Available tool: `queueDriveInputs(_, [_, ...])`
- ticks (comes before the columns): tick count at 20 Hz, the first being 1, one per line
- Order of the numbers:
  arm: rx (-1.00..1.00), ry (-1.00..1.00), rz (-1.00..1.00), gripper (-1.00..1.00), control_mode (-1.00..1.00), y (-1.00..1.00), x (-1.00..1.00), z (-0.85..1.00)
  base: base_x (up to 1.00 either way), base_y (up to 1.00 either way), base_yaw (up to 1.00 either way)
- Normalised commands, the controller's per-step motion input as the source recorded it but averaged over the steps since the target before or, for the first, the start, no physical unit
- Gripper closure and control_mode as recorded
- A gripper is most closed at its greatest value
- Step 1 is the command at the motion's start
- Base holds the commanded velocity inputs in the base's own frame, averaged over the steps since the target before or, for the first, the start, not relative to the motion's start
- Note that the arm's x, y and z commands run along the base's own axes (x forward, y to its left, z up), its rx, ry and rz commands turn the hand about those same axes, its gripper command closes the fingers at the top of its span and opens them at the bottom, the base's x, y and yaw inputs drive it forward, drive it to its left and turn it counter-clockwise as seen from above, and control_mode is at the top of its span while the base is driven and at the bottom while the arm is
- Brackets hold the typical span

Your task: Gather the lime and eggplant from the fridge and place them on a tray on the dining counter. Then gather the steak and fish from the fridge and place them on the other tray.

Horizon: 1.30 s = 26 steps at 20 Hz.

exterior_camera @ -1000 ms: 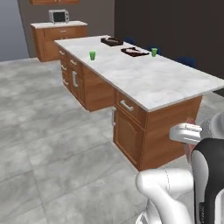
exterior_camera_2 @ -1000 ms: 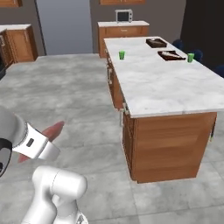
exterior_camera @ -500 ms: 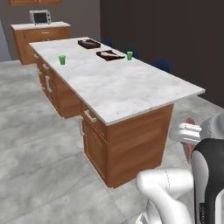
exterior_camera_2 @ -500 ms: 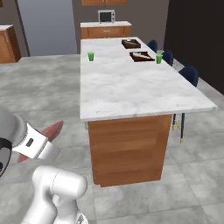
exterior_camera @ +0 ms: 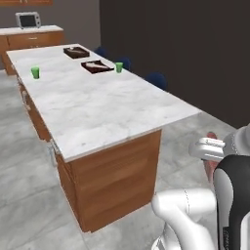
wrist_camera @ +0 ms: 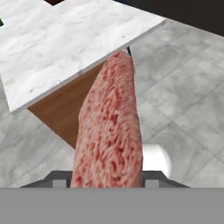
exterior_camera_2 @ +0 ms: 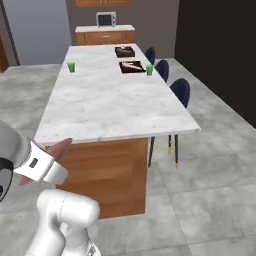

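My gripper (wrist_camera: 107, 179) is shut on the steak (wrist_camera: 109, 131), a long slab of red marbled meat that sticks out ahead of the hand. The steak (exterior_camera_2: 61, 149) and gripper (exterior_camera_2: 46, 166) hang short of the near end of the dining counter (exterior_camera_2: 110, 107). From the left, the steak (exterior_camera: 211, 166) is mostly hidden behind the gripper (exterior_camera: 210, 149), right of the counter (exterior_camera: 97, 110). Two dark red-brown trays lie at the counter's far end, the nearer tray (exterior_camera_2: 132, 66) (exterior_camera: 97, 66) and the other tray (exterior_camera_2: 125, 51) (exterior_camera: 76, 52). Their contents are too small to make out.
Two green cups (exterior_camera_2: 71, 66) (exterior_camera_2: 149, 70) stand on the marble top. Blue stools (exterior_camera_2: 179, 92) line the counter's right side. A microwave (exterior_camera_2: 105, 19) sits on a wall counter at the back. A tall grey surface (exterior_camera_2: 40, 30) stands back left; I cannot tell whether it is the fridge.
The base has moved, so the whole scene has shifted and the counter's near end is closer and more head-on. The steak stays in the gripper.
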Motion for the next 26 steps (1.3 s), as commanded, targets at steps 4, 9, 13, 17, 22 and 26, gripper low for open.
queueDriveInputs(4, [0.0,0.0,0.0,1.0,1.0,0.0,0.0,0.0,0.77,-1.0,0.0])
queueDriveInputs(9, [0.0,0.0,0.0,1.0,1.0,0.0,0.0,0.0,0.76,-1.0,0.0])
queueDriveInputs(13, [0.0,0.0,0.0,1.0,1.0,0.0,0.0,0.0,0.79,-1.0,0.0])
queueDriveInputs(17, [0.0,0.0,0.0,1.0,1.0,0.0,0.0,0.0,0.81,-1.0,0.0])
queueDriveInputs(22, [0.0,0.0,0.0,1.0,1.0,0.0,0.0,0.0,0.89,-1.0,0.0])
queueDriveInputs(26, [0.0,0.0,0.0,1.0,1.0,0.0,0.0,0.0,0.95,-1.0,0.0])
